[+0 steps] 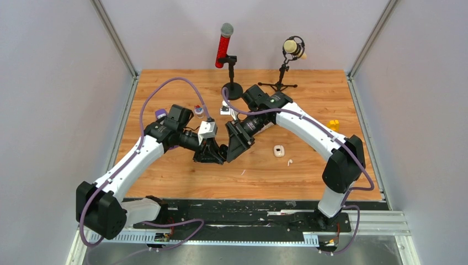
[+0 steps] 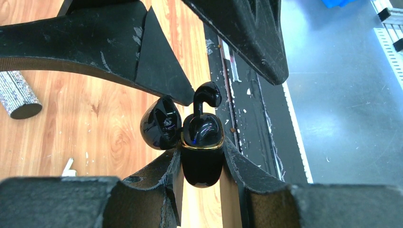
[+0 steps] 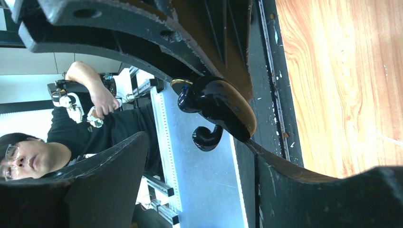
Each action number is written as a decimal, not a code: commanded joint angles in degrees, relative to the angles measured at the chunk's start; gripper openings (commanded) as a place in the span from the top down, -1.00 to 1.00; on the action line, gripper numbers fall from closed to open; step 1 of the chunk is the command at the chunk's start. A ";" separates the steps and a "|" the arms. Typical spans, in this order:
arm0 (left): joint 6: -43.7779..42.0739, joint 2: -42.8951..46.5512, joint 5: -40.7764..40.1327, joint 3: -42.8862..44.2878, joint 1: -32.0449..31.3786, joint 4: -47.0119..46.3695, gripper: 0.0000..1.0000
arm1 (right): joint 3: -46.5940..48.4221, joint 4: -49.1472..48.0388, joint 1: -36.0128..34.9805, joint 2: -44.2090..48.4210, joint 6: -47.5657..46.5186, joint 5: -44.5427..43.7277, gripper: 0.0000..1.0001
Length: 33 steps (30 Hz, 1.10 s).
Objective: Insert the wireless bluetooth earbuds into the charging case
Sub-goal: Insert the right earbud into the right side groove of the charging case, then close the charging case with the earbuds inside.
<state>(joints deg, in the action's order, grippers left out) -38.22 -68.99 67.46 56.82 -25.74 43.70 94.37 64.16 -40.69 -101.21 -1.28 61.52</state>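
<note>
My left gripper is shut on a glossy black charging case with a gold rim, its lid swung open to the left. A black earbud stands in the case mouth, its head sticking up. My right gripper hangs over it with jaws apart, one finger close beside the bud. In the right wrist view the earbud pokes out of the case ahead of my right gripper. From above, both grippers meet mid-table.
A white case and a small white earbud lie right of the grippers. A red microphone and a cream microphone stand on stands at the back. Small items: purple, yellow.
</note>
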 commanded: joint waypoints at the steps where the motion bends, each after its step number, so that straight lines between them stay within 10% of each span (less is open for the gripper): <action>1: 0.70 2.12 6.92 2.34 0.07 -0.77 1.00 | 1.13 -2.68 1.25 3.78 -2.71 0.58 -0.41; 22: 7.45 2.97 17.90 4.27 6.67 -3.98 0.98 | 5.23 0.16 3.59 11.95 -14.48 -2.68 -0.43; 33: -15.15 -4.49 27.22 15.38 7.98 21.62 0.95 | -6.68 -27.15 3.76 22.25 -15.22 -19.91 -0.41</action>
<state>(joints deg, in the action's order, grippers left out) -43.94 -71.75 86.74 70.78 -18.13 55.27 92.23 52.51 -37.19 -82.91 -15.53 47.88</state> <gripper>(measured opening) 0.353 0.711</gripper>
